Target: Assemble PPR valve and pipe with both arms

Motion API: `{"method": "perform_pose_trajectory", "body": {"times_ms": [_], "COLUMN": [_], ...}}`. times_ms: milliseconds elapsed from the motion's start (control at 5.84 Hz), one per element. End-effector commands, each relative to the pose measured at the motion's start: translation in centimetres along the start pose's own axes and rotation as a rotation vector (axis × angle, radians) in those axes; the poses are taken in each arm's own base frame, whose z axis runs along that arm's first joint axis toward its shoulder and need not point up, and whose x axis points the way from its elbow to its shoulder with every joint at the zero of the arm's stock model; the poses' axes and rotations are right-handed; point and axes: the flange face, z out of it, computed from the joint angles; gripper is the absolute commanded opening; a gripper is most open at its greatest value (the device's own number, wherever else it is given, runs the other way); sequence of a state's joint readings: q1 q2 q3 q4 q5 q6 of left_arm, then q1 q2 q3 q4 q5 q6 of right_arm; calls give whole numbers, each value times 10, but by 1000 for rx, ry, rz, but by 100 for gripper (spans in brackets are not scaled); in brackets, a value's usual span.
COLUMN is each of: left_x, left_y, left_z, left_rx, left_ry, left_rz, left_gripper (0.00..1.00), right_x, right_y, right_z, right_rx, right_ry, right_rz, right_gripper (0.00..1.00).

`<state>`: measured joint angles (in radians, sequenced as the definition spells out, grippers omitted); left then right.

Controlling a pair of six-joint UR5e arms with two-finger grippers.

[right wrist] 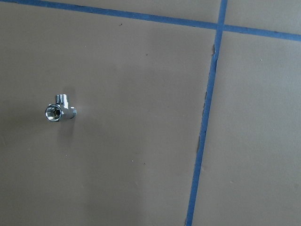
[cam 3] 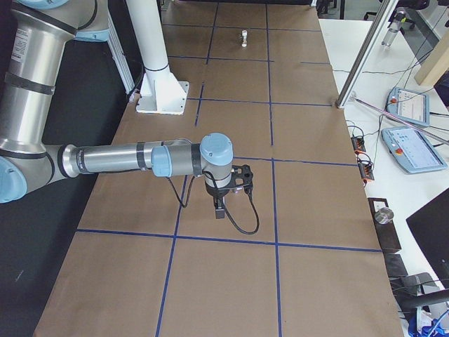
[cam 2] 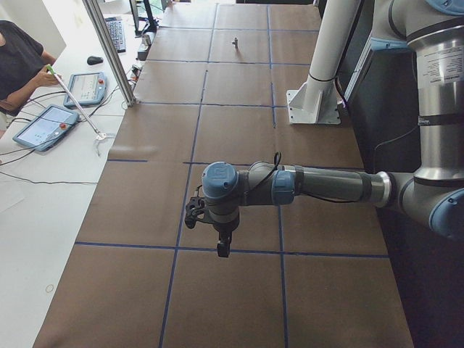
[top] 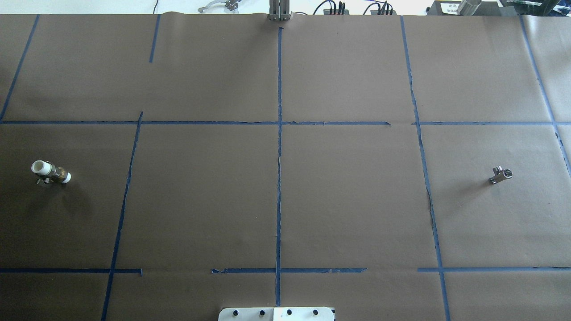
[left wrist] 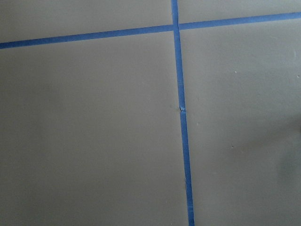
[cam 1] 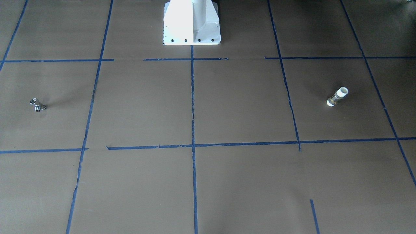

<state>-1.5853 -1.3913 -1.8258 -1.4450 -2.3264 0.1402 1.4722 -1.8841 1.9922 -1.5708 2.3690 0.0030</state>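
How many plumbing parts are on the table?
2: a white-ended brass fitting on the robot's left side, and a small chrome fitting on its right side. None seems hidden.

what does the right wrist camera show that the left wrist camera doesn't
Only the right wrist view shows a part: a small chrome fitting lying on the paper, well clear of the tape. The left wrist view shows nothing of its own, only bare surface. Both show the brown paper that covers the table, crossed by blue tape lines.
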Motion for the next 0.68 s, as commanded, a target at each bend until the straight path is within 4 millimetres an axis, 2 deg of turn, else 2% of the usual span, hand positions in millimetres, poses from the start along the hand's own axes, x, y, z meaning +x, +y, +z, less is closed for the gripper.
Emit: {"method": "perform_pose_trajectory", "body": {"times_ms": [0, 171, 514], "left_x": [10, 1, 6], "left_y": [-1, 4, 4], "left_z": [-3, 8, 7], "left_rx": [19, 4, 13], "left_ry": [69, 88, 124], "left_rz": [17, -3, -3], "left_gripper": [100, 100, 100], "right_x": [-3, 0, 0], "right_y": [6, 7, 4], "right_z": [-2, 2, 3], "right_rx": [2, -7, -3], "right_ry": [-22, -24, -24], "right_rz": [1, 9, 4], "right_gripper": [100, 100, 100]}}
